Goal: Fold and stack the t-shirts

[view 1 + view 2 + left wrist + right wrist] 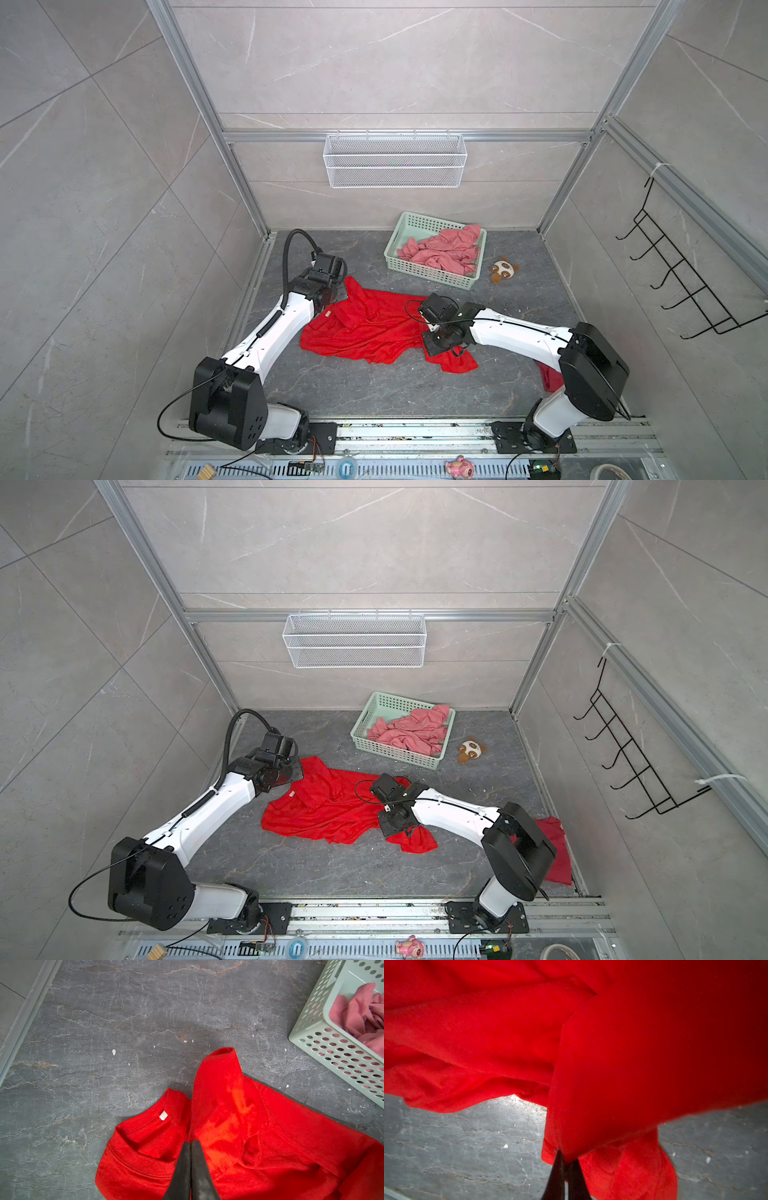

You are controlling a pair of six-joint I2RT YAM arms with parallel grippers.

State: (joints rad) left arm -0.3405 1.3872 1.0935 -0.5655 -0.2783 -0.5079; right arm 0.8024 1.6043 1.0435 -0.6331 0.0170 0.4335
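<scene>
In the green basket (432, 277), pink t-shirts (444, 250)

The red shirt (374, 328) sprawled over the middle of the floor (374, 395). Bare floor lay open along the front edge and behind the shirt, left of the green basket (432, 276). That basket, heaped with pink shirts (444, 249), and a toy (503, 271) just beside it blocked the back right. A darker shirt (557, 854) took the front right corner.
</scene>
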